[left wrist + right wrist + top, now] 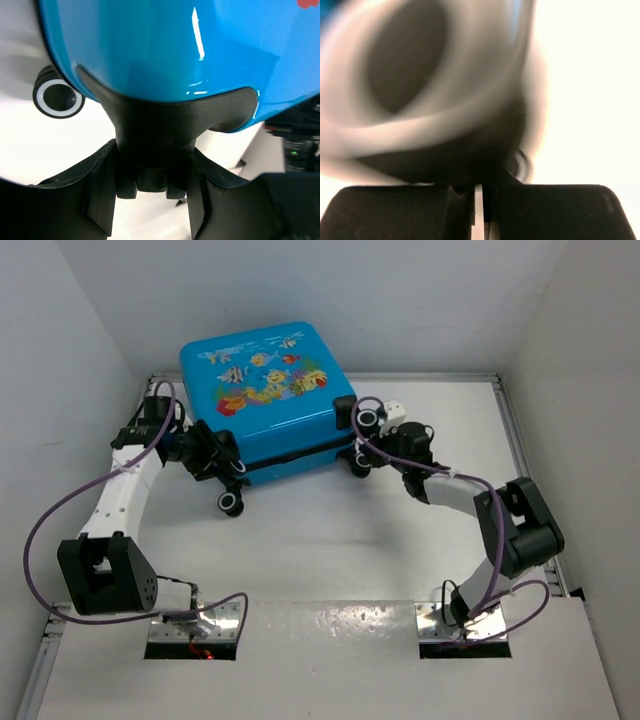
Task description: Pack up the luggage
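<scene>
**Overhead and wrist views, read left to right.** The left claw [213, 453] sits at the near-left corner of the luggage [265, 390]. In its wrist view, its two dark fingers [100, 200] are closed on the black moulded wheel mount [155, 135] that juts from the blue shell. A black wheel [57, 97] with a white ring shows just to the left of it.

The luggage lies flat at the far middle of the white tabletop [330, 540], fish-printed face up. The black zipper band [290, 462] runs along its near side. The shell is glossy hard plastic with rounded corners. It looks nearly square from above, so I cannot name a long axis with confidence.

The right claw [370, 440] is at the near-right corner, among the wheels there. Its wrist view is badly blurred: one wheel [420, 85] fills the frame just beyond the tips. The fingers [395, 210] stand all but together, with only a thin bright slit between them and nothing visibly held.

I judge the case lies directly ahead of both claws, on the far side. Only the left has a hold, so any turning or steadying would pivot on that corner. The slick shell offers little purchase away from the mounts and band.
</scene>
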`<state>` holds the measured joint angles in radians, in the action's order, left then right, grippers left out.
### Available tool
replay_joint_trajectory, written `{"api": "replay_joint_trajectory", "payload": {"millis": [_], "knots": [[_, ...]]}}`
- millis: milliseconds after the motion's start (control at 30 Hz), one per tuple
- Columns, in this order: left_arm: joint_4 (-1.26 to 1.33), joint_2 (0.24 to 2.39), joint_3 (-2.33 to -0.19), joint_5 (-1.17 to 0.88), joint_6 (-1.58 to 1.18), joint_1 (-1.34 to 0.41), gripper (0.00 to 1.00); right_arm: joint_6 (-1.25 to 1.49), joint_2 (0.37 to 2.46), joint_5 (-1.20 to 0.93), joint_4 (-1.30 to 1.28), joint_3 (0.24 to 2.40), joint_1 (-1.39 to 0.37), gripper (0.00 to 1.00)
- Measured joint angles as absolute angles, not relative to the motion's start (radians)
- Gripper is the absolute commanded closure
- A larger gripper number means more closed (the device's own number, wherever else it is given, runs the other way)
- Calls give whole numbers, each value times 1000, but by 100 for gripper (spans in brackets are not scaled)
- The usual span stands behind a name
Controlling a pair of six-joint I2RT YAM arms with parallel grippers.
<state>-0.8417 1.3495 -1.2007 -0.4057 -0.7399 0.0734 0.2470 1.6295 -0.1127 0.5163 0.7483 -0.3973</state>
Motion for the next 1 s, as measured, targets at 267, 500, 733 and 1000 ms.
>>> {"api": "replay_joint_trajectory", "payload": {"millis": [267,500,733,1000], "knots": [[-859,1407,-1249,-381,-635,186,100,264,1756,-202,541,863,-295,100],[-833,1459,-1283,-379,-565,196,100,210,1855,-265,553,960,-282,100],[-821,1489,-1296,-334,-496,205,100,166,1983,-262,544,1138,-271,100],[-864,1576,-1381,-311,-408,216,100,147,2178,-263,545,1402,-270,100]]}}
